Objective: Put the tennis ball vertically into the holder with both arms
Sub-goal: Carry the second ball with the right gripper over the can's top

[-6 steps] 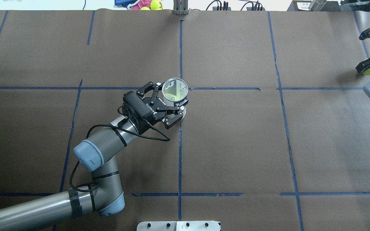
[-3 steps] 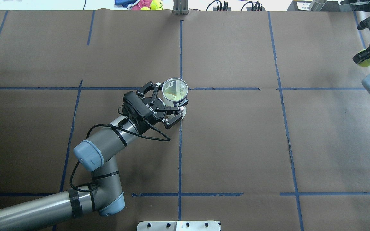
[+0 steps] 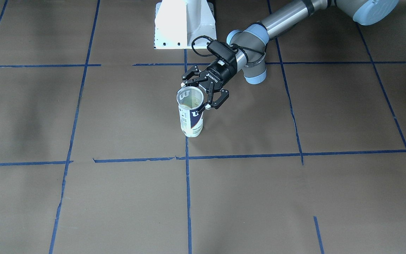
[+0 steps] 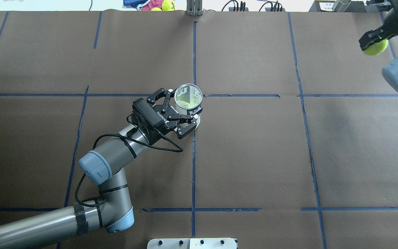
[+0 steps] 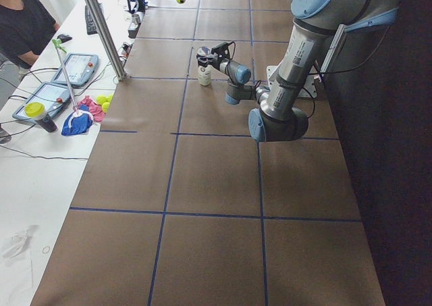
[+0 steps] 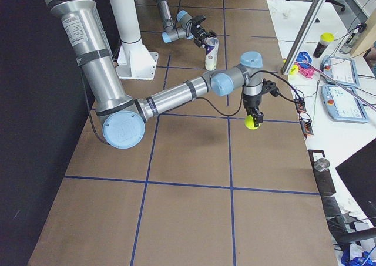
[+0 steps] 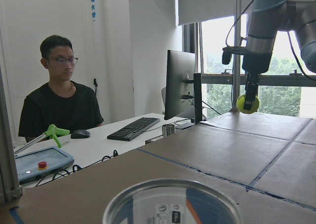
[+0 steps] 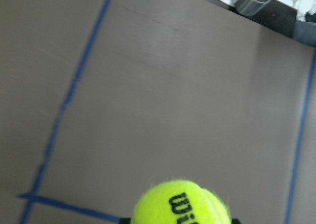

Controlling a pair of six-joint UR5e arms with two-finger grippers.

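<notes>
Counts: one held tennis ball point(image 4: 374, 48), one holder point(image 4: 188, 98), two arms, each with one tool. The left tool point(image 4: 181, 112) has its fingers closed around the upper wall of the holder, a clear Wilson tennis-ball can standing upright, mouth up, near the middle of the brown paper-covered surface point(image 4: 254, 155) where blue tape lines cross. Well apart, at the far right edge, the right tool point(image 4: 371, 39) pinches the tennis ball between its fingers, lifted clear above the surface. Nothing lies on the surface between ball and can. Beyond the far edge, on a white desk, are a keyboard point(image 7: 133, 128), a monitor point(image 7: 179, 83), and a seated person point(image 7: 59, 105).
</notes>
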